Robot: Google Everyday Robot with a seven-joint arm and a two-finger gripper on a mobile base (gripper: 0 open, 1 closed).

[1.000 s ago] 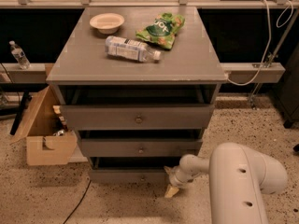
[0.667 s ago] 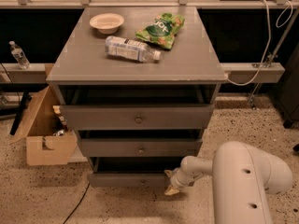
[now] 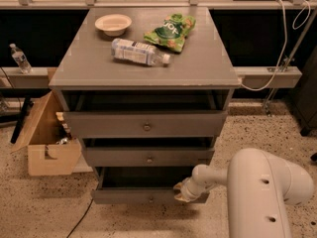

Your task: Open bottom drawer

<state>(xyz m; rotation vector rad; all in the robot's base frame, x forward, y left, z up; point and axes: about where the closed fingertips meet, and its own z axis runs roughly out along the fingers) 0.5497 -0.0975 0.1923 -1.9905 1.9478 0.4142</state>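
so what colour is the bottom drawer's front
Grey: the bottom drawer shows best in the camera view, with the end effector at its right end.

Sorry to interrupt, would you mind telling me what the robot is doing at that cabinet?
The robot's gripper is at the right end of the bottom drawer of the grey cabinet. That drawer stands partly pulled out, like the two above it. A bowl, a water bottle and a green snack bag lie on top.
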